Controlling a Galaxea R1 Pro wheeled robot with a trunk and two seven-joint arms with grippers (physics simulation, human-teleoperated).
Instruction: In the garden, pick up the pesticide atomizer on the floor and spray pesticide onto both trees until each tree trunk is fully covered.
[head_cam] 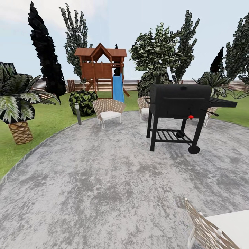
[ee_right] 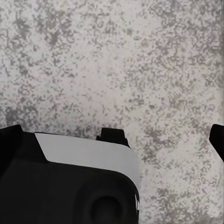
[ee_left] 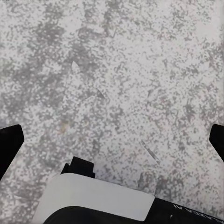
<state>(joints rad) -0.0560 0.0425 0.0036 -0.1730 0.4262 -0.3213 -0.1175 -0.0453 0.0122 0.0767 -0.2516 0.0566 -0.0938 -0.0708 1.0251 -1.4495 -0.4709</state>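
— Grey, mottled paving [head_cam: 103, 180] takes up most of the head view. Going left to right I see a scaly palm [head_cam: 15, 100], a dark thin tree [head_cam: 46, 58], a wooden playhouse [head_cam: 101, 69] with a blue slide [head_cam: 118, 88], a wicker chair [head_cam: 108, 111], then a black grill [head_cam: 180, 114]. No atomizer anywhere?

— None that I can find, so I can't tell you where it lies, which way its nozzle points or how its long axis runs. No thick, bare grey-brown trunk stands out either; the fence [head_cam: 131, 84] and lawn [head_cam: 45, 121] mark the garden beyond the paving.

— And the pincers?

— Both wrist views look down at bare paving. The left pincer [ee_left: 114, 140] and right pincer [ee_right: 114, 140] each show dark fingertips at opposite edges, so both stand wide apart and hold nothing.

— So the step in hand is searching?

— I'd judge so. Best to drive off the paving toward the grass, sweep the head low across the ground, and steer well clear of the grill and the near chair [head_cam: 207, 228].
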